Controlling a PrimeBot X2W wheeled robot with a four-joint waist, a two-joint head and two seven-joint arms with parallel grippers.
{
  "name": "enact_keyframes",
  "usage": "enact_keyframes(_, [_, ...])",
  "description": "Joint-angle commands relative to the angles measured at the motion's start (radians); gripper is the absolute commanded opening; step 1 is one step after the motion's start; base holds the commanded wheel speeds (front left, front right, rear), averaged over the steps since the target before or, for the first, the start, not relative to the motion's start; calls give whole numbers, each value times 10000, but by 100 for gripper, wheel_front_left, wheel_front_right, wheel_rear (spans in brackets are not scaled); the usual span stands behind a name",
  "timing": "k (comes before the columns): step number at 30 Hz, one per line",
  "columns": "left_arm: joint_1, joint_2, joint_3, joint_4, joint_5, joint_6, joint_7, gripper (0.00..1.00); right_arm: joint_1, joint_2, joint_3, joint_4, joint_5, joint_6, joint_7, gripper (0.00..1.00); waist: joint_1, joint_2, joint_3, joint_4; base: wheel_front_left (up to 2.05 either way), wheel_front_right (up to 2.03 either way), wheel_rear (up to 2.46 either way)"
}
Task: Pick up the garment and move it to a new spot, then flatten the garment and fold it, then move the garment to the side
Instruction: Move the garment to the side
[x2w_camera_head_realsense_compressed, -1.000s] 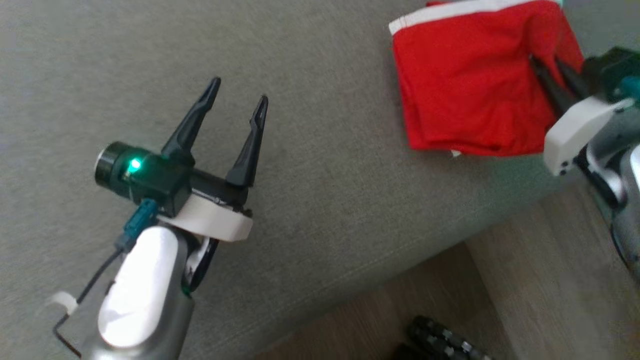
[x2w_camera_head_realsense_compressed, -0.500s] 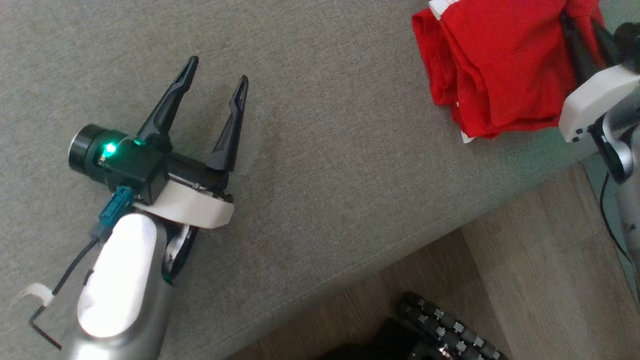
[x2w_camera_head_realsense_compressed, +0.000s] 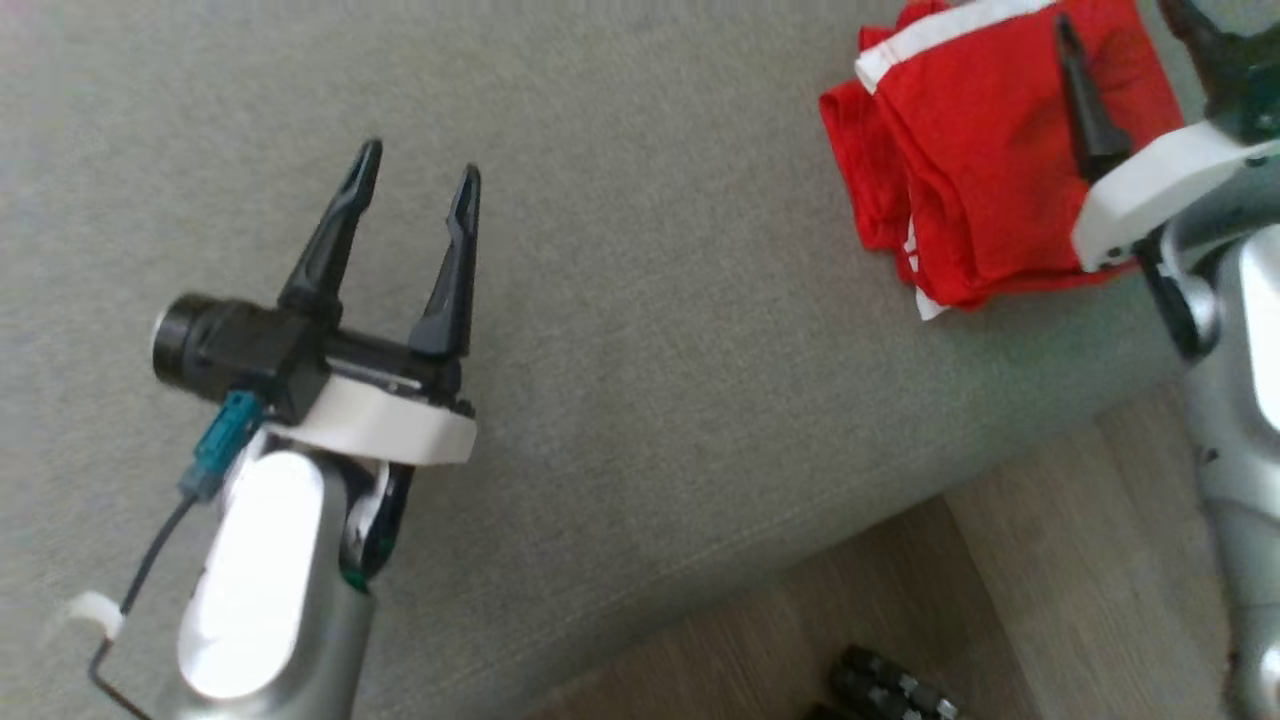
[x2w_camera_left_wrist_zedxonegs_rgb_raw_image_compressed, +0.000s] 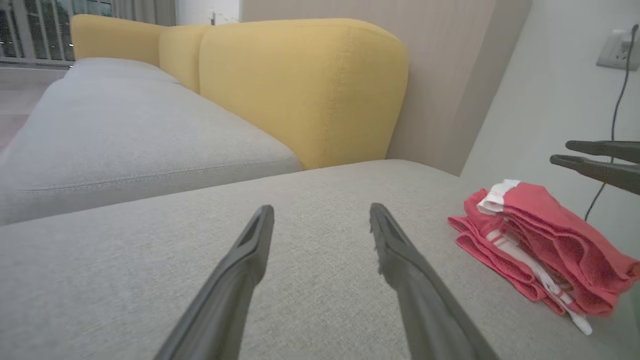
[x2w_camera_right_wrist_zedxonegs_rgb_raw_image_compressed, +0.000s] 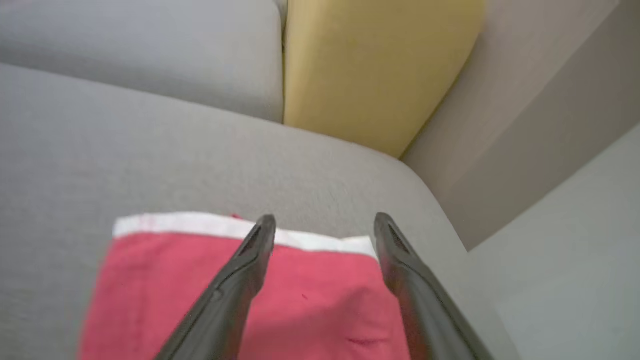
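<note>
Sofa seat (x2w_camera_head_realsense_compressed: 640, 300): red garment (x2w_camera_head_realsense_compressed: 980, 180) lying folded near its corner.
Left claw (x2w_camera_head_realsense_compressed: 420, 162): wide, empty.
Right claw (x2w_camera_right_wrist_zedxonegs_rgb_raw_image_compressed: 326, 220): wide, over garment.
Progress: seemingly finished.

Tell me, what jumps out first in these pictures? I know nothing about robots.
The bright red garment with white trim, folded in a stack near the right end of the grey sofa seat, grabs the eye first. Next come the two dark forked tools: the left tool hovers open over the bare seat, and the right tool stands open just above the garment. Behind, a yellow back cushion stands out against the grey.
</note>
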Motion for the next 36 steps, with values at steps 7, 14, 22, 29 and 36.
enact_keyframes(7, [1139, -303, 904, -297, -581, 592, -51, 100, 1133, 1007, 30, -1712, 1016, -4, -267, 100, -1, 0, -2150, 1254, 0, 0, 0])
enact_keyframes(14, [2351, -343, 1094, -595, -965, 1061, -51, 100, 2767, 1743, -265, -2317, 473, -4, -1043, 100, -1, 0, -3277, 2029, 0, 0, 0])
enact_keyframes(22, [3592, -346, 1023, -803, -1552, 1841, -51, 100, 4676, 2169, -542, -2793, 445, -4, -1458, 100, -1, 0, -4275, 2521, 0, 0, 0])
enact_keyframes(29, [4033, -347, 1099, -1184, -1943, 2000, -51, 100, 5661, 2180, -296, -3075, 884, -4, -1778, 100, -1, 0, -4589, 2721, 0, 0, 0])
enact_keyframes(36, [4182, -347, 1281, -1427, -1957, 1821, -51, 100, 5904, 2182, -276, -3196, 1081, -4, -1904, 100, -1, 0, -4666, 2769, 0, 0, 0])
